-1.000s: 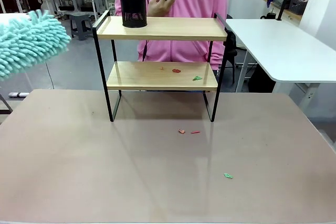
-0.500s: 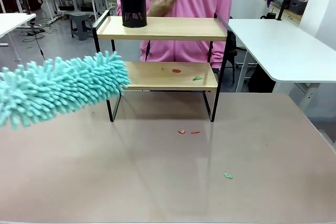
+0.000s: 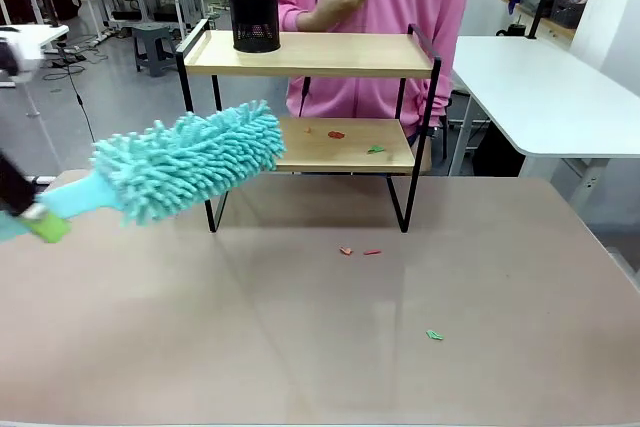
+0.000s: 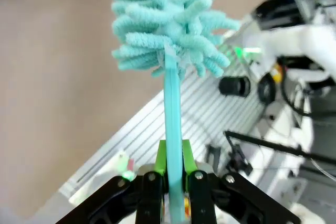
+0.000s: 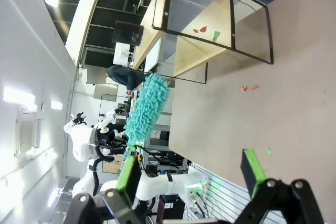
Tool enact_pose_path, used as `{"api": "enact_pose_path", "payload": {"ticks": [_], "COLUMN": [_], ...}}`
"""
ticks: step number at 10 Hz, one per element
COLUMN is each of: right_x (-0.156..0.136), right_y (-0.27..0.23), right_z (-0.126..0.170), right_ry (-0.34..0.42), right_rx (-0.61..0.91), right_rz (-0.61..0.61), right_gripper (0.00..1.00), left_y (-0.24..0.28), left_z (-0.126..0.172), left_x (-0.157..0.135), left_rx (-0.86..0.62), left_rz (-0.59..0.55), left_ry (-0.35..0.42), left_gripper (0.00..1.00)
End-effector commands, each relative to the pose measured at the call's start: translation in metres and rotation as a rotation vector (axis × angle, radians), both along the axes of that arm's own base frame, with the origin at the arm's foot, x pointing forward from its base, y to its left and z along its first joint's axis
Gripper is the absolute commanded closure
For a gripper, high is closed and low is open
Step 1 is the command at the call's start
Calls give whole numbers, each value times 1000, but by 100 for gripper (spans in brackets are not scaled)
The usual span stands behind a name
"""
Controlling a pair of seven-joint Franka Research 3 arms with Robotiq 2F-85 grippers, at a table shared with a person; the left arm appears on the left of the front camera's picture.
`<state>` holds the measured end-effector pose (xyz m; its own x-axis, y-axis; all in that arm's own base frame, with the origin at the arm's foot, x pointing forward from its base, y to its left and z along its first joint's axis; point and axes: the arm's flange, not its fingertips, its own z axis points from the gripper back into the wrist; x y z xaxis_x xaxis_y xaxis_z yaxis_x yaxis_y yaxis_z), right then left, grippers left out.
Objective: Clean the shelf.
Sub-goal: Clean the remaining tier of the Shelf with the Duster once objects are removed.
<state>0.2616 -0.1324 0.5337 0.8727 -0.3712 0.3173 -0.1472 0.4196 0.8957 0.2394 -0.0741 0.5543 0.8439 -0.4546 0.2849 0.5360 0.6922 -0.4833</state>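
Observation:
The shelf stands at the far side of the brown table, a black mesh cup on its top board. Small red and green scraps lie on its lower board. My left gripper at the left edge is shut on the handle of a teal fluffy duster, whose head reaches the left end of the lower board. In the left wrist view the left gripper clamps the duster's handle. My right gripper is open and holds nothing, with the shelf and duster beyond it.
More scraps lie on the table in front of the shelf, and a green one lies nearer. A person in a pink top stands behind the shelf with a raised hand. A white table stands at the right.
The duster has swung down and to the right, from the left edge to the shelf's lower board, and my left gripper has come into the front view. The person has shifted right.

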Motion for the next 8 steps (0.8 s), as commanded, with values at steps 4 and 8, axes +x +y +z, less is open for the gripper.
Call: {"api": "enact_pose_path", "payload": {"ticks": [4, 8], "right_x": [3, 3], "right_y": [1, 1], "right_z": [1, 1], "right_ry": [-36, -36], "right_rx": [12, 12], "right_rz": [4, 4], "right_gripper": [0, 0], "left_y": [-34, -40], "left_z": [-15, -18], "left_x": [24, 32], "left_rx": [25, 28], "left_rz": [123, 147], "left_ry": [-47, -48], "left_gripper": [88, 88]}}
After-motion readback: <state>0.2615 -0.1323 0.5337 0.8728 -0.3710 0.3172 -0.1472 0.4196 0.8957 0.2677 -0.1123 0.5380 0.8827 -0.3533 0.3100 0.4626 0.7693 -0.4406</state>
